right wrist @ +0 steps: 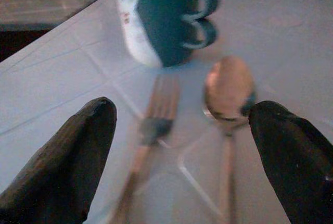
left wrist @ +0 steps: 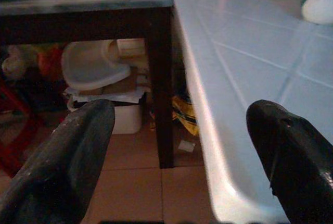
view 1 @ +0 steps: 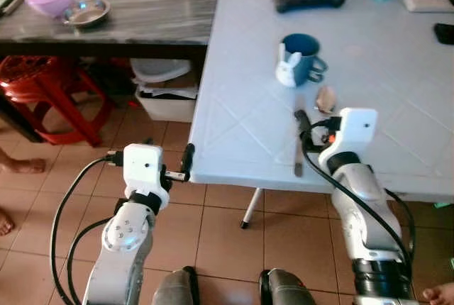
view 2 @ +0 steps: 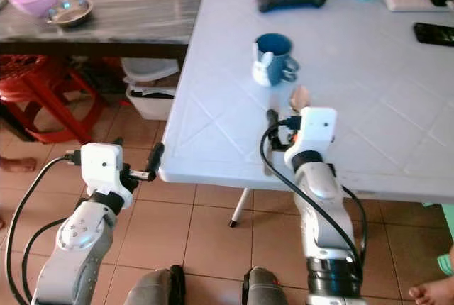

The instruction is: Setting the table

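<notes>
Spread wide and empty, the right gripper (right wrist: 182, 146) hovers low over the white tiled bench (view 1: 397, 71), with a metal fork (right wrist: 151, 117) and metal spoon (right wrist: 229, 91) between its fingers (right wrist: 62, 156), before the blue rabbit-shaped mug (view 1: 298, 60). Beside the bench's corner, the left gripper (left wrist: 179, 151) is open, holding nothing.

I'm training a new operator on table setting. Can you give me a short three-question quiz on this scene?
1. True or false: the right gripper holds the fork.
2. What lies beside the fork: A spoon, B knife, C plate?
3. Which gripper is at the white table's corner?

Key:
1. False; it is open, with fork and spoon lying between its fingers.
2. A.
3. The left gripper, open. The blue mug stands beyond the cutlery.
</notes>
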{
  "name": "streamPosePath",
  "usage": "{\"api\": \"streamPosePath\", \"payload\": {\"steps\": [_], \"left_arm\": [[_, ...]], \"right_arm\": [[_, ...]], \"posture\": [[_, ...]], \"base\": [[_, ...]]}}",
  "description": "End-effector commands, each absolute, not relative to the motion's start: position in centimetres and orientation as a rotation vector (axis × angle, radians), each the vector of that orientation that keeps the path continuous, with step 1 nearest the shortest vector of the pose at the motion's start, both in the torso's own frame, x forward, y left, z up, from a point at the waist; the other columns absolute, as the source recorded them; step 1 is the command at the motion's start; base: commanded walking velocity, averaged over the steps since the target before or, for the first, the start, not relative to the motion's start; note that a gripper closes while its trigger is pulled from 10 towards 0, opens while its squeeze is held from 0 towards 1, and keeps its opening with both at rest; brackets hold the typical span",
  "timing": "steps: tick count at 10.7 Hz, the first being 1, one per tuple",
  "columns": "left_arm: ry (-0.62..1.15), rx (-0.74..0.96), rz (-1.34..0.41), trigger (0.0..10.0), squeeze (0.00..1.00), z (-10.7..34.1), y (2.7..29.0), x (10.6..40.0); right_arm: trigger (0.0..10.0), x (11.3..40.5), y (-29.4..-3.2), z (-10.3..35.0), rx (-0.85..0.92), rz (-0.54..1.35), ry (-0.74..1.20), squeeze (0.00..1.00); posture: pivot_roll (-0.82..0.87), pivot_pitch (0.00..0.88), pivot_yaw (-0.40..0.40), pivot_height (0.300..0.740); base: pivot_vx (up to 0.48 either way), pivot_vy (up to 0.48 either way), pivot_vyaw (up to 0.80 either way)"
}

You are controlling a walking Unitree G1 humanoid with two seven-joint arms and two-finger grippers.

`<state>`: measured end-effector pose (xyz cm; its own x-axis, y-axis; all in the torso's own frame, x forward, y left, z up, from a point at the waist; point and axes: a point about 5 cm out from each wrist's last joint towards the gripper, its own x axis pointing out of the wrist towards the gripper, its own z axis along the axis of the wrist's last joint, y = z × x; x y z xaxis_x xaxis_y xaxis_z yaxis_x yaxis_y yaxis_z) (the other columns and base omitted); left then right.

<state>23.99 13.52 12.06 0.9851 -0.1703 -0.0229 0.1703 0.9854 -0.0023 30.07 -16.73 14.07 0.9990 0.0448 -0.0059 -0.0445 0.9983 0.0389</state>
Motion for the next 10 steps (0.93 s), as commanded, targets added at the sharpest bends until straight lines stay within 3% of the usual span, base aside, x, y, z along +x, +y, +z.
{"api": "streamPosePath", "payload": {"steps": [1,6,7,8,10], "left_arm": [[0.032,0.006,-0.16,10.0,0.0,12.0,13.7,23.8],[0.035,0.004,-0.169,10.0,0.0,12.1,13.6,23.8],[0.039,0.002,-0.17,10.0,0.0,12.0,13.6,23.7],[0.039,0.001,-0.174,10.0,0.0,12.0,13.6,23.7],[0.042,-0.001,-0.178,10.0,0.0,12.0,13.6,23.7]], "right_arm": [[10.0,30.4,-16.2,14.2,0.047,0.073,0.016,0.0],[10.0,31.1,-14.8,13.4,0.035,0.142,0.101,0.0],[4.3,30.7,-15.0,12.5,0.021,0.123,0.161,0.0],[0.0,30.4,-15.4,11.8,0.029,0.085,0.213,0.0],[0.0,30.0,-15.8,11.4,0.022,0.059,0.248,0.0]], "posture": [[0.01,0.169,0.059,0.74],[0.02,0.179,0.058,0.74],[0.02,0.182,0.058,0.74],[0.02,0.186,0.058,0.74],[0.01,0.19,0.058,0.74]], "base": [[0.0,0.0,0.0],[0.0,0.0,0.0],[0.0,0.0,0.0],[0.0,0.0,0.0],[0.0,0.0,0.0]]}}
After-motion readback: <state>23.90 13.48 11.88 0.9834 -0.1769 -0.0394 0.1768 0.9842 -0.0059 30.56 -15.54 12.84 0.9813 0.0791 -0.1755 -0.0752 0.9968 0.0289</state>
